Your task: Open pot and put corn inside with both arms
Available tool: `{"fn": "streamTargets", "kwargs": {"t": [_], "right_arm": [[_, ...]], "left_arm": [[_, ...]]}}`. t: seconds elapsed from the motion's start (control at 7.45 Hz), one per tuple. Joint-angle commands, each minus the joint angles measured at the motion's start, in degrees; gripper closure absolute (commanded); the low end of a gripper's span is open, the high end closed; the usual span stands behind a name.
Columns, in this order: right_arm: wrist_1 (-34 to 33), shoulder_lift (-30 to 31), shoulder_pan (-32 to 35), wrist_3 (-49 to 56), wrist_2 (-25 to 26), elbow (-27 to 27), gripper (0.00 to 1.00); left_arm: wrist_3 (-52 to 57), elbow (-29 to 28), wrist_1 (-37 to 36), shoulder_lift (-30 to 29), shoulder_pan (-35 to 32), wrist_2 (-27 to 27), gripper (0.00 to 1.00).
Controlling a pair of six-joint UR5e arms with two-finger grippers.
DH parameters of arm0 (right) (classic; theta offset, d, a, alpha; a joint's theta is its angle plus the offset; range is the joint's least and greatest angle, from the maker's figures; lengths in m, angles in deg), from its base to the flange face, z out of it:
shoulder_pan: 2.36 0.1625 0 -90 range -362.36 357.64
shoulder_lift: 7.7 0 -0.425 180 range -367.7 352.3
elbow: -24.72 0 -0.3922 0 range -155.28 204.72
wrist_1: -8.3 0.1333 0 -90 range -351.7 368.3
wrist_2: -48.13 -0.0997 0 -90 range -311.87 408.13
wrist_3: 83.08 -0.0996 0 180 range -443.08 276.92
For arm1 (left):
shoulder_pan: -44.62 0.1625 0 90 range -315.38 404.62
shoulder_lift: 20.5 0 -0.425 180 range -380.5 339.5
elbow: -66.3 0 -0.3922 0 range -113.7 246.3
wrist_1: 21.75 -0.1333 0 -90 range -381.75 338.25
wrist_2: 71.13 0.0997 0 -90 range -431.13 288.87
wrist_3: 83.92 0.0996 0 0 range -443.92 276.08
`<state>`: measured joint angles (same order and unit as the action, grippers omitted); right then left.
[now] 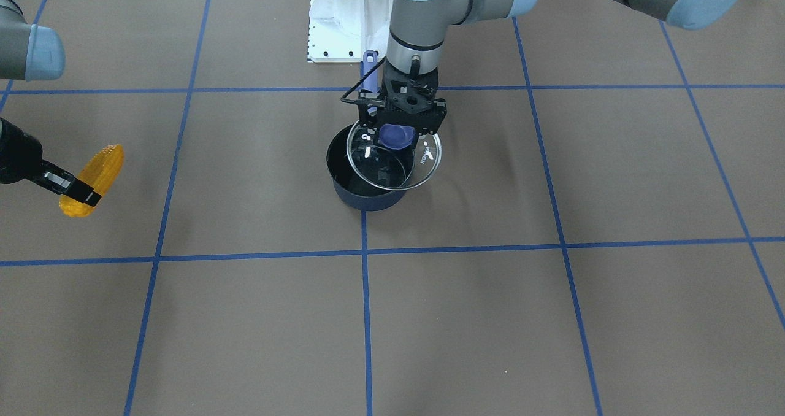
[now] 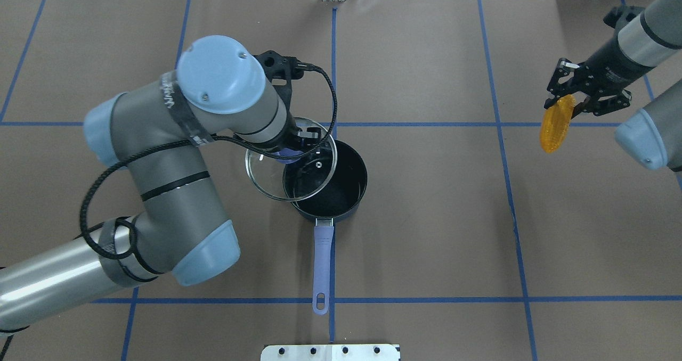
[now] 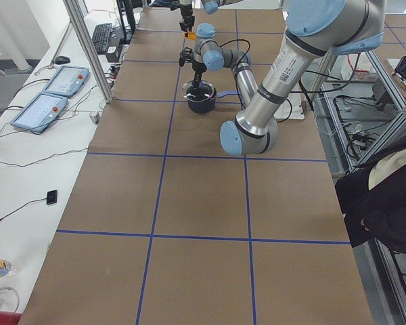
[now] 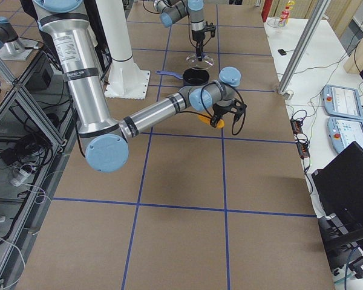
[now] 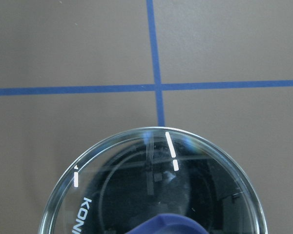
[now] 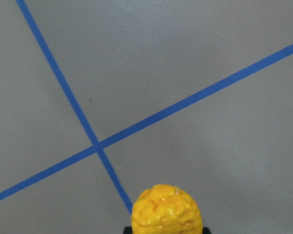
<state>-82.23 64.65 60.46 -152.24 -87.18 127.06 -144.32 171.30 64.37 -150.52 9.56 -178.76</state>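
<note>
Orange corn [image 2: 554, 125] hangs in right gripper [image 2: 567, 104]; left gripper [image 1: 396, 135] grips lid [image 1: 381, 169].

A big table [image 2: 426, 217] has a brown cover with blue tape lines [image 1: 366, 318] making squares. Beside it is a white desk [image 3: 24, 183] with two grey screens [image 3: 64, 80] and a keyboard [image 3: 101, 37]

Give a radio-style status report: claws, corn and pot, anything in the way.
Left claw shut on lid, raised. Right claw shut on corn, far from pot. Lid overhangs part of pot mouth.
</note>
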Motion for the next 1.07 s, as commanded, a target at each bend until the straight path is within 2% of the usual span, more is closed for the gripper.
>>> {"fn": "streamTargets", "kwargs": {"t": [0.0,0.13,0.4,0.54,0.81,0.94], "right_arm": [[-3.9,-7.5,-3.4,-9.4,0.9,1.0,0.81],[-3.9,-10.4,-6.1,-13.4,2.6,0.8,0.80],[-4.1,-15.4,-10.9,-20.7,6.5,0.7,0.79],[-4.2,-17.5,-13.2,-23.4,8.4,0.7,0.79],[-4.3,-22.1,-21.0,-28.2,16.4,-0.5,0.78],[-4.3,-24.5,-22.5,-30.1,16.7,-2.0,0.78]], "left_arm": [[8.9,4.7,0.5,7.5,-6.0,-5.1,0.64],[11.9,6.0,2.5,11.7,-7.9,-5.5,0.64],[18.7,5.6,12.4,22.0,-13.8,-11.8,0.64],[22.7,5.3,15.1,26.6,-16.3,-14.1,0.64],[29.5,4.9,18.2,33.6,-19.6,-14.4,0.64],[32.7,3.4,21.3,36.7,-21.2,-14.5,0.64]]}}
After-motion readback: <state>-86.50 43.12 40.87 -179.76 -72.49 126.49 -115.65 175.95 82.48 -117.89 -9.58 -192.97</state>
